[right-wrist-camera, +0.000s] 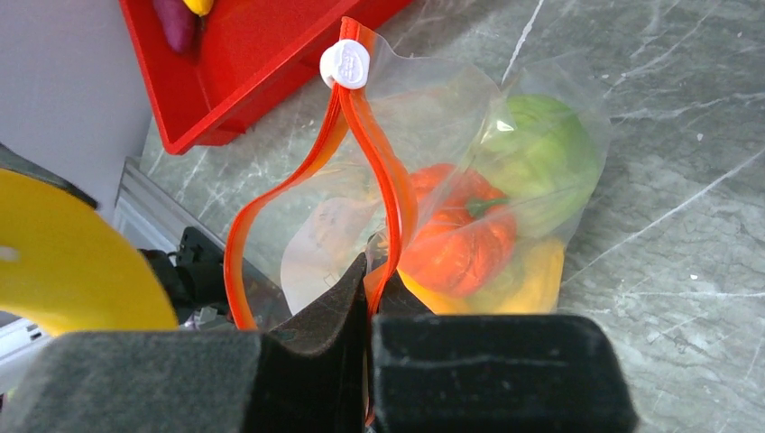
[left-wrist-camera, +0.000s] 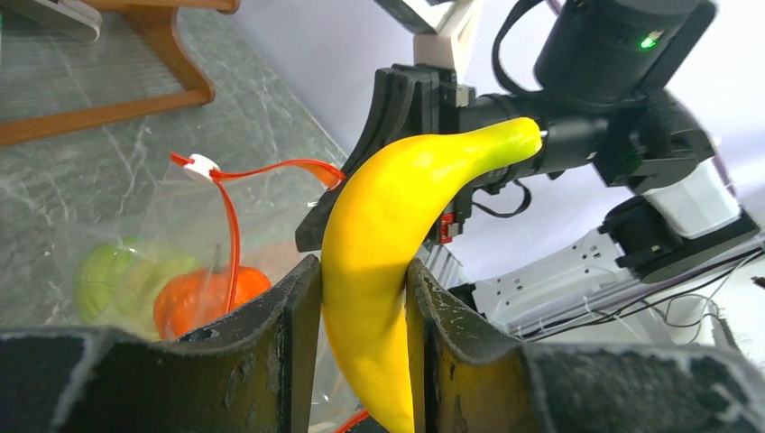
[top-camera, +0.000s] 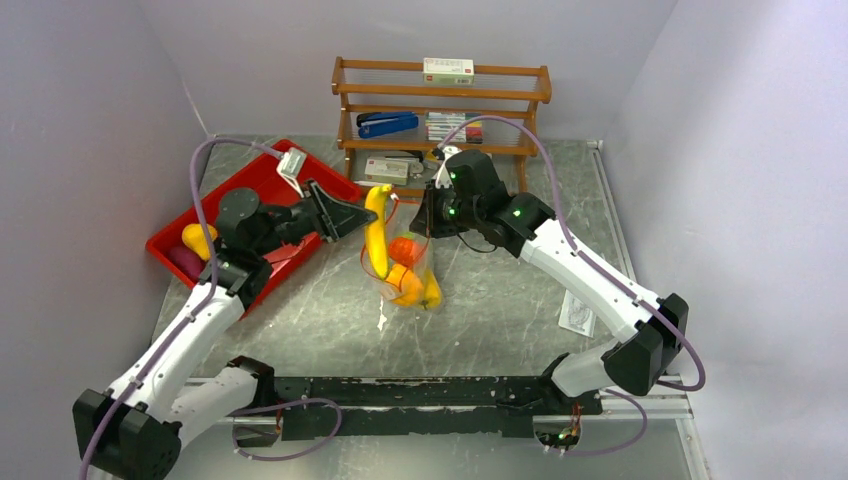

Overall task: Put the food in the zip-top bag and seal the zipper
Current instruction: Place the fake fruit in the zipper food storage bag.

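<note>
Overhead, the left gripper (top-camera: 362, 215) clamps a banana (top-camera: 376, 238) upright at ten o'clock of the bag (top-camera: 428, 268) on the table (top-camera: 520, 300). Its wrist view: seemingly slick, rigid plastic, gripped mid-body. Opposite wrist: the right gripper (right-wrist-camera: 370, 275) pinches the floppy zipper (right-wrist-camera: 394, 185) rim at six o'clock.

Pale lavender walls (top-camera: 80, 120) on three sides; grey marbled tabletop (top-camera: 500, 310); wooden shelf rack (top-camera: 442, 95) at back.
</note>
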Motion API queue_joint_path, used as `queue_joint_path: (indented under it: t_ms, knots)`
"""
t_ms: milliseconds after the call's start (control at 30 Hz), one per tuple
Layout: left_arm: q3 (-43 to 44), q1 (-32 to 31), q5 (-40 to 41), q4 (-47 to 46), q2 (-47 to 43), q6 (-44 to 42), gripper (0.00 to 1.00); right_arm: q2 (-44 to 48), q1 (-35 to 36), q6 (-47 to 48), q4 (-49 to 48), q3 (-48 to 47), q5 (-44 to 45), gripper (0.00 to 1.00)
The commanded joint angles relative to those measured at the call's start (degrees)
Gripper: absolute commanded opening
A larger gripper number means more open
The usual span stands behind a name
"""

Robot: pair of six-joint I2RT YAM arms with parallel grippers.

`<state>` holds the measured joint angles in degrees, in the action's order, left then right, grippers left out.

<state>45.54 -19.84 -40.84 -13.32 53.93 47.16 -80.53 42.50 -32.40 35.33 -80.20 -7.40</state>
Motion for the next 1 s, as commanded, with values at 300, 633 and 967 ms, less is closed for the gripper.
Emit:
queue_joint_path:
  t_ms: [300,633,967]
  knots:
    - [3.53,-8.93,15.96,6.56,6.20,-13.31,0.20,0.66,0.32,-1.00,-2.29,-2.65,-0.39,0.00]
    - [2.74,-14.43,25.70,13.52,5.73,-15.78,0.21,0.19,0.32,-0.72,-2.89,-3.64,1.20,0.00]
    - [7.73,-18.07,33.66,24.49,8.99,-17.91,0.22,1.28,0.32,-1.34,-3.63,-2.55,3.95,0.00]
